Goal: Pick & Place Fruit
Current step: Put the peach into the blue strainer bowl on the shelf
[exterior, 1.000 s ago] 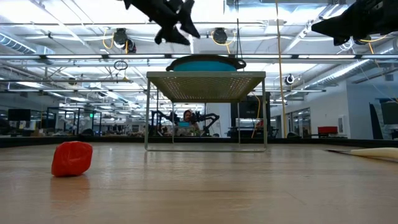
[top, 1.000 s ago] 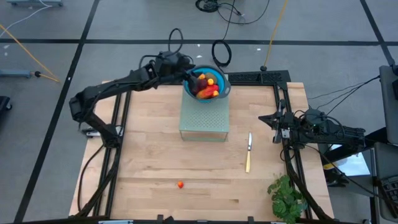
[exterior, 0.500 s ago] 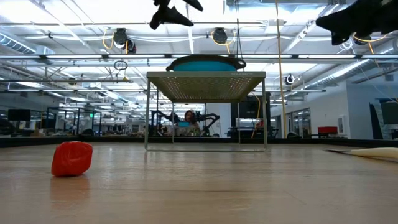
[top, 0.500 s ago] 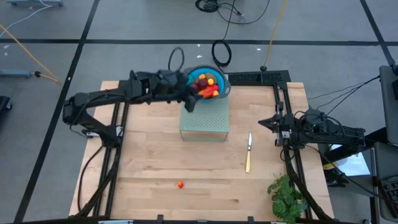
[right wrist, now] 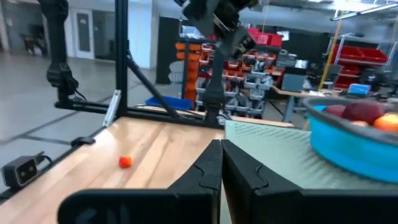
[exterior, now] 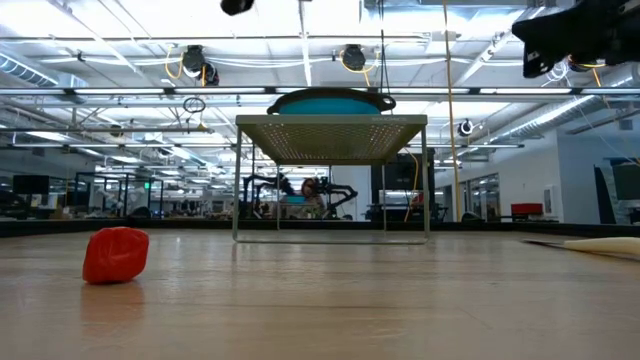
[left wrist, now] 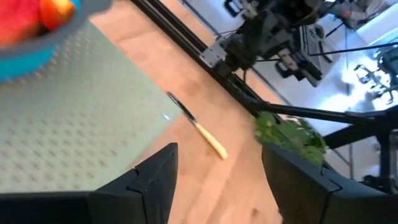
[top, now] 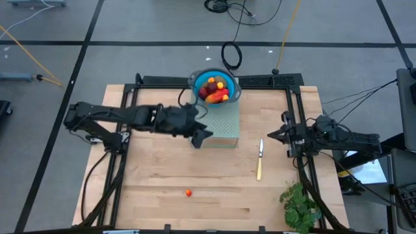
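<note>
Wooden worktop [top: 162, 175], fruit mostly in the blue bowl [top: 233, 96].
From above, your empty left hand [top: 203, 136] hangs released beside the perforated stand [top: 224, 127]; one small red piece [top: 188, 192] lies apart. Low view crops both arms; the right hand [right wrist: 220, 163] is clenched.

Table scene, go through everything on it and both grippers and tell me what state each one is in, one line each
Left gripper: open, empty, above the rack's near edge.
Right gripper: shut, empty, waiting at the table's right side.
Blue bowl: upright on the rack's far end, filled with fruit.
Fruit in bowl: piled inside.
Small red fruit: loose on the table, near the front.
Perforated rack: standing on its legs.
Knife: lying flat.
Leafy bunch: lying at the front right corner.
</note>
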Controlling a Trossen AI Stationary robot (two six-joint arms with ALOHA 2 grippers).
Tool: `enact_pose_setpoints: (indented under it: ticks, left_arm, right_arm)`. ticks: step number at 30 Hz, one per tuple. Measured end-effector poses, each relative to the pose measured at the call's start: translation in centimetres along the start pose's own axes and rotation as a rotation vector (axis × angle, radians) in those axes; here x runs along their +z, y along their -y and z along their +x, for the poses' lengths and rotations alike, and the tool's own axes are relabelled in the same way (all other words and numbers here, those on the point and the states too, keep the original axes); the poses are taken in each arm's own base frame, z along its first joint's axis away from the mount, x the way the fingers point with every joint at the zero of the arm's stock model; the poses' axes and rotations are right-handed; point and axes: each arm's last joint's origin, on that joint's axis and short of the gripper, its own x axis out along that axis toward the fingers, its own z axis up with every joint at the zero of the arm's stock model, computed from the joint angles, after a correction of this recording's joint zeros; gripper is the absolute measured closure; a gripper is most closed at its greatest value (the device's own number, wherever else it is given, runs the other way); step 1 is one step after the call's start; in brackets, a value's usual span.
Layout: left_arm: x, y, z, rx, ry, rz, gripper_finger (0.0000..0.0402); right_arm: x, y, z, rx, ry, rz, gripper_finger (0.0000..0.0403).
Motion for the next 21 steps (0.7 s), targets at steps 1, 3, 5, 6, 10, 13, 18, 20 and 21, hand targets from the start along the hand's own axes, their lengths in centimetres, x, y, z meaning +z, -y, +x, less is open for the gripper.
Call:
enact_pose_setpoints:
  ticks: [1, 3, 5, 6, 10, 13, 18, 20, 21]
  left_arm:
    - [-0.5, 0.4, -0.1, -0.002, 0.000, -0.013, 0.0167]
    - [-1.5, 1.3, -0.4, -0.006, -0.011, -0.045, 0.0167]
    - [-2.6, 2.2, -0.6, -0.015, -0.027, -0.082, 0.0167]
    - [-3.1, 2.6, -0.7, -0.018, -0.032, -0.104, 0.0167]
    - [-5.6, 4.2, -0.6, -0.005, -0.064, -0.166, 0.0167]
    - [-7.9, 4.9, -0.2, 0.034, -0.108, -0.187, 0.0167]
    - [-11.4, 5.6, 1.8, 0.104, -0.175, -0.217, 0.0167]
    - [-12.6, 5.7, 2.8, 0.128, -0.199, -0.223, 0.0167]
    - [-13.2, 5.7, 3.3, 0.136, -0.217, -0.221, 0.0167]
  right_arm:
    - [-0.4, -0.1, 0.2, 0.012, 0.006, 0.011, 0.0403]
    - [-1.4, -0.1, 0.5, 0.018, 0.010, 0.032, 0.0403]
    - [-2.2, -0.2, 0.7, 0.018, 0.018, 0.050, 0.0403]
    - [-2.5, -0.2, 0.7, 0.018, 0.021, 0.055, 0.0403]
    - [-3.3, -0.2, 0.9, 0.018, 0.025, 0.057, 0.0403]
    - [-3.5, -0.3, 1.0, 0.037, 0.024, 0.057, 0.0403]
    - [-4.3, -0.4, 1.0, 0.041, 0.003, 0.051, 0.0403]
    - [-4.7, -0.4, 1.1, 0.041, -0.012, 0.023, 0.0403]
    - [-4.8, -0.4, 1.1, 0.038, -0.014, 0.003, 0.0403]
